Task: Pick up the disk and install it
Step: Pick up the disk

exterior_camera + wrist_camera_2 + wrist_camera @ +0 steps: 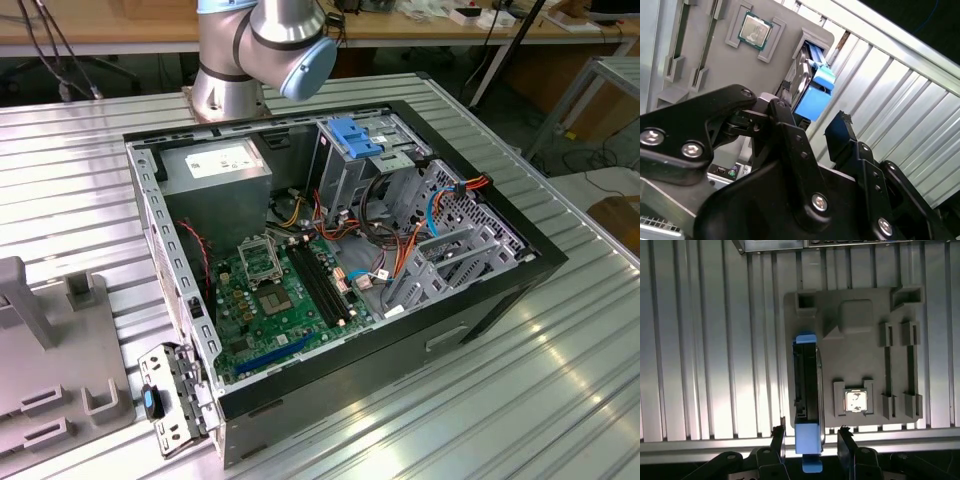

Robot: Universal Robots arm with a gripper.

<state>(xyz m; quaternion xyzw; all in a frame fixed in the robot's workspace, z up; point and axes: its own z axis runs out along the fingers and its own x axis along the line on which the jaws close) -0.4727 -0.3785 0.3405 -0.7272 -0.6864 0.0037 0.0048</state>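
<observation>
One disk [806, 380], one processor chip [856, 401], one grey holder plate [855, 355], one computer case [400, 362], one gripper [810, 434] with two fingers [845, 441]

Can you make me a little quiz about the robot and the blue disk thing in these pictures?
1. True or false: the tool is shut tight on the disk.
2. What colour is the disk's carrier frame? A red, B blue, C green.
3. Fill in: in the grey holder, the disk stands on its ____, near a square chip.
Key: 1 false, the tool is open, straddling the disk's end; 2 B; 3 edge.
</observation>
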